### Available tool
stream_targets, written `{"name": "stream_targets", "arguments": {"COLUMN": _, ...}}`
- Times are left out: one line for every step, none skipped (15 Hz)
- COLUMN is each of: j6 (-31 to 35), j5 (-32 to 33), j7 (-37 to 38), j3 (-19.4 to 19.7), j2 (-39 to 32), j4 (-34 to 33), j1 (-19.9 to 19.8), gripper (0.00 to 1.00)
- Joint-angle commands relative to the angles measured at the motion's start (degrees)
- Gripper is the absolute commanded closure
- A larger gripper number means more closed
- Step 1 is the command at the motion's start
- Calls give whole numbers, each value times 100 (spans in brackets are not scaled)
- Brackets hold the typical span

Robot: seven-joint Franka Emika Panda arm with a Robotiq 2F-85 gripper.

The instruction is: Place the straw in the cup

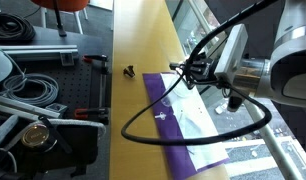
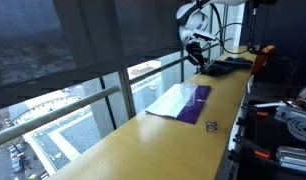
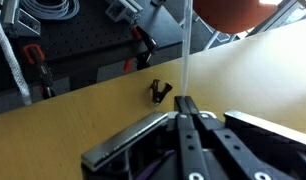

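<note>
In the wrist view my gripper (image 3: 186,103) is shut on the straw (image 3: 186,50), a thin pale stick that runs straight out from the fingertips toward the frame's top. In both exterior views the gripper (image 1: 196,70) (image 2: 199,58) hangs above the far end of the purple cloth (image 1: 178,128) (image 2: 199,98) on the wooden counter. The clear cup stands on the cloth (image 1: 163,117). The cup does not show in the wrist view.
A small black object (image 1: 128,70) (image 2: 211,125) (image 3: 159,92) lies on the wooden counter (image 1: 143,140) beside the cloth. A black cable (image 1: 143,118) loops from the arm over the cloth. Clamps and hoses lie below the counter's edge; a window runs along its other side.
</note>
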State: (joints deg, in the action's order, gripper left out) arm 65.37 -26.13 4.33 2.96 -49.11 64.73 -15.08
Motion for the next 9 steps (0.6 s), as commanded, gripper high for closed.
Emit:
{"name": "stream_targets", "arguments": {"j6": 111, "j5": 88, "j7": -127, "j3": 50, "j2": 170, "j4": 181, "j1": -28, "gripper": 100}}
{"name": "stream_targets", "arguments": {"j6": 122, "j5": 82, "j7": -132, "j3": 52, "j2": 158, "j4": 176, "j1": -33, "gripper": 100}}
{"name": "stream_targets", "arguments": {"j6": 136, "j5": 73, "j7": -128, "j3": 49, "j2": 129, "j4": 153, "j1": -35, "gripper": 100}}
{"name": "stream_targets", "arguments": {"j6": 123, "j5": 48, "j7": -112, "j3": 36, "j2": 73, "j4": 78, "j1": -47, "gripper": 100}}
{"name": "stream_targets", "arguments": {"j6": 137, "j5": 41, "j7": -101, "j3": 30, "j2": 41, "j4": 35, "j1": -46, "gripper": 100}}
{"name": "stream_targets", "arguments": {"j6": 164, "j5": 39, "j7": -88, "j3": 22, "j2": 15, "j4": -2, "j1": -35, "gripper": 100}}
{"name": "stream_targets", "arguments": {"j6": 206, "j5": 39, "j7": -90, "j3": 15, "j2": 12, "j4": -7, "j1": -28, "gripper": 100}}
{"name": "stream_targets", "arguments": {"j6": 245, "j5": 46, "j7": -92, "j3": 9, "j2": 17, "j4": 13, "j1": -11, "gripper": 100}}
{"name": "stream_targets", "arguments": {"j6": 276, "j5": 51, "j7": -93, "j3": 5, "j2": 2, "j4": 20, "j1": -3, "gripper": 100}}
